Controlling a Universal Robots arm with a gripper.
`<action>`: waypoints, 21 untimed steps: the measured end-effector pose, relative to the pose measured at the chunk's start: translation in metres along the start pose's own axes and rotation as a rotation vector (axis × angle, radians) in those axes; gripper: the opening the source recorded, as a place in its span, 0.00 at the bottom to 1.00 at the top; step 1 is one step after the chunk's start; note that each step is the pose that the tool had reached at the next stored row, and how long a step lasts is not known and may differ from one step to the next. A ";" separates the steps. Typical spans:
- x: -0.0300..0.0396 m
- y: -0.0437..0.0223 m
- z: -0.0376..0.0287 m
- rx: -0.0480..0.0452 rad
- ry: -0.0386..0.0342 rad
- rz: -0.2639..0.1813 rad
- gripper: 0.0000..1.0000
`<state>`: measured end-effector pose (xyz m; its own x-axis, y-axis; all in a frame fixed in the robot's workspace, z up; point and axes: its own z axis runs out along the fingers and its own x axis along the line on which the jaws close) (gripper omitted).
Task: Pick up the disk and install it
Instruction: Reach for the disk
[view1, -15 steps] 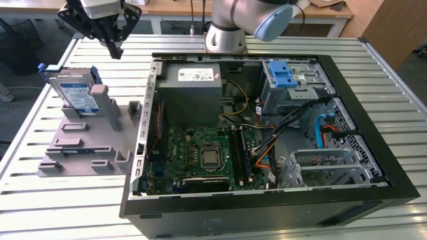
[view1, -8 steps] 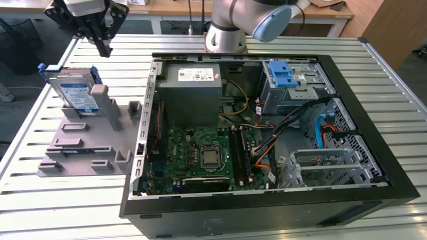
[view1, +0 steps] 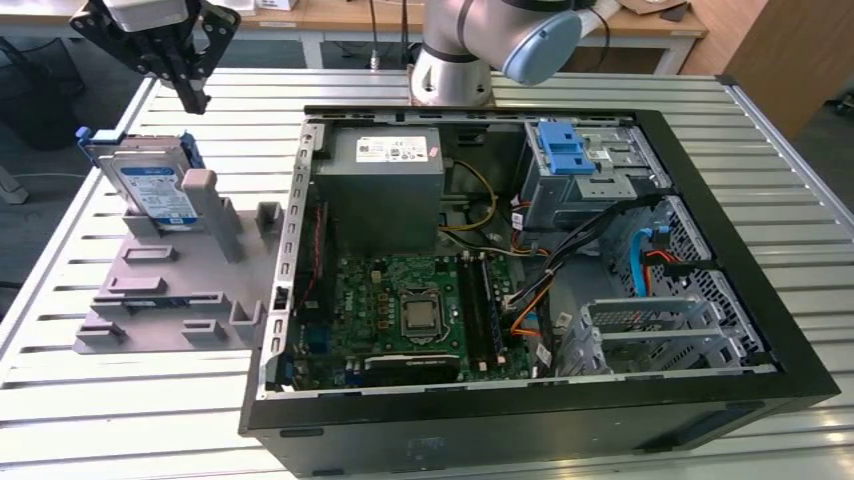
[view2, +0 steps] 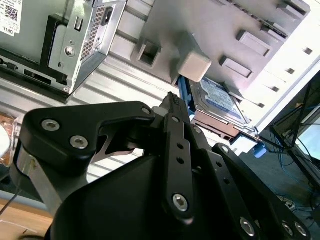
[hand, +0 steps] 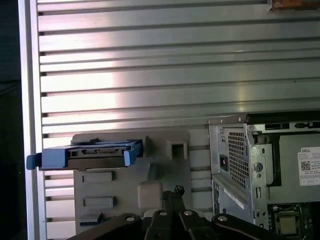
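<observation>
Evidently pre-grasp, the end effector (view1: 195, 98), closed on nothing, hangs upper left above the disk (view1: 151, 188) (upright in a grey holder (view1: 167, 290)); picking calls for opening first.

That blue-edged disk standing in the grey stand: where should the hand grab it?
Probably the top edge, coming from above. The disk stands upright with its lower end seated in the grey stand, so only the upper part is free to pinch.

Robotics lab bench: slatted aluminium table (view1: 134, 420); robot arm (view1: 461, 50); open computer case (view1: 534, 440); wooden desks (view1: 334, 15) behind
</observation>
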<state>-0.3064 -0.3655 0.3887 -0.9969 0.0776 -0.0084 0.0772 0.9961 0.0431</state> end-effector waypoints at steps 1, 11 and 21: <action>0.0001 0.0000 0.0000 0.0000 0.0000 0.000 0.11; 0.0052 -0.0004 0.0001 -0.0001 -0.0001 0.000 0.11; 0.0114 -0.0009 0.0004 0.0000 0.0000 0.000 0.11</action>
<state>-0.3178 -0.3655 0.3882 -0.9969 0.0777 -0.0084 0.0773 0.9961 0.0431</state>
